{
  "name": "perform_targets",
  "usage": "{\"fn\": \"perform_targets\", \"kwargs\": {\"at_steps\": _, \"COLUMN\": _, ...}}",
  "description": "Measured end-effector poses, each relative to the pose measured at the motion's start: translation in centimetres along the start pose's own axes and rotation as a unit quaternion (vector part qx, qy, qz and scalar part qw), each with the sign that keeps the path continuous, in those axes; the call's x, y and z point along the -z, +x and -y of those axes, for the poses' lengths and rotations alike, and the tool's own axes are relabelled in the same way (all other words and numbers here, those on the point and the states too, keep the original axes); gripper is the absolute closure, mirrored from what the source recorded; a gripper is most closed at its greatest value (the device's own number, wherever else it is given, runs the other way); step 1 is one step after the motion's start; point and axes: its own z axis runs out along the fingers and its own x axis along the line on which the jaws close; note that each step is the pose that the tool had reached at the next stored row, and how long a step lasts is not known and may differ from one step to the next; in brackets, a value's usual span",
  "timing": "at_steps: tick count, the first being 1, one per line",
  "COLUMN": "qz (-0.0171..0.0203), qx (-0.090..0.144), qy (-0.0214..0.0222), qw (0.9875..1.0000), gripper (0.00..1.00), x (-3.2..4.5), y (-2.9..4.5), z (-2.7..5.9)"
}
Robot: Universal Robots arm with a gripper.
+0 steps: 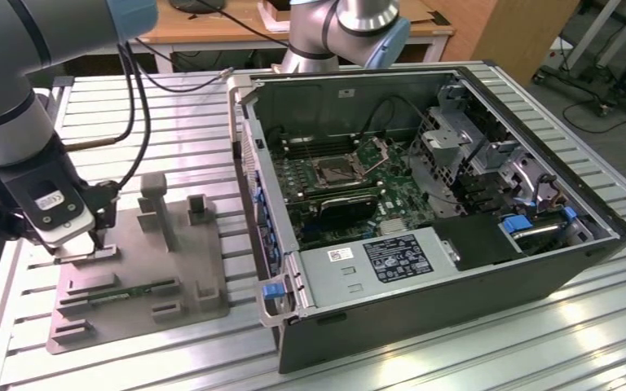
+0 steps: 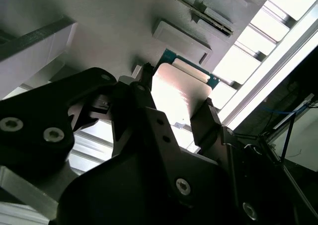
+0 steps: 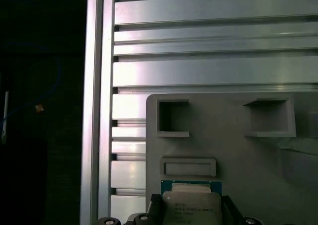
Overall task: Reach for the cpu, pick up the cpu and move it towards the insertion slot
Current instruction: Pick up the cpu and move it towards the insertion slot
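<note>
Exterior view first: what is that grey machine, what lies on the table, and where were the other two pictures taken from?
The grey machine is a robot arm with a gripper at its end. The exterior view comes from a camera standing off the arm. It shows a metal table bearing a grey holder and an open computer. The square socket on the computer's board is the insertion slot. The two wrist views come from cameras riding on the arm, near the gripper. Both show the cpu, a small square chip, just above the holder with the gripper right at it. The cpu is gripped.
</note>
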Motion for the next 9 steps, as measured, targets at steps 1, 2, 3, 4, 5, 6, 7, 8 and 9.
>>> {"fn": "perform_targets", "kwargs": {"at_steps": 1, "qz": 0.0, "qx": 0.0, "qy": 0.0, "qw": 1.0, "gripper": 0.45, "x": 0.08, "y": 0.0, "z": -0.01}}
{"fn": "perform_targets", "kwargs": {"at_steps": 2, "qz": 0.0, "qx": 0.0, "qy": 0.0, "qw": 1.0, "gripper": 0.45, "x": 0.15, "y": 0.0, "z": -0.01}}
{"fn": "perform_targets", "kwargs": {"at_steps": 3, "qz": -0.0001, "qx": 0.0, "qy": 0.0001, "qw": 1.0, "gripper": 0.45, "x": 0.24, "y": 0.01, "z": -0.01}}
{"fn": "perform_targets", "kwargs": {"at_steps": 4, "qz": 0.0, "qx": 0.0, "qy": 0.0, "qw": 1.0, "gripper": 0.45, "x": 0.3, "y": 0.0, "z": -0.01}}
{"fn": "perform_targets", "kwargs": {"at_steps": 5, "qz": 0.0001, "qx": 0.0, "qy": -0.0001, "qw": 1.0, "gripper": 0.45, "x": 0.32, "y": 0.0, "z": -0.02}}
{"fn": "perform_targets", "kwargs": {"at_steps": 6, "qz": 0.0001, "qx": 0.0, "qy": -0.0001, "qw": 1.0, "gripper": 0.45, "x": 0.31, "y": 0.0, "z": -0.02}}
{"fn": "perform_targets", "kwargs": {"at_steps": 7, "qz": 0.0002, "qx": 0.0, "qy": -0.0001, "qw": 1.0, "gripper": 0.45, "x": 0.32, "y": 0.0, "z": -0.02}}
{"fn": "perform_targets", "kwargs": {"at_steps": 8, "qz": 0.0, "qx": 0.0, "qy": 0.0, "qw": 1.0, "gripper": 0.45, "x": 0.34, "y": 0.0, "z": -0.02}}
{"fn": "perform_targets", "kwargs": {"at_steps": 9, "qz": 0.0, "qx": 0.0, "qy": 0.0, "qw": 1.0, "gripper": 0.45, "x": 0.35, "y": 0.0, "z": -0.02}}
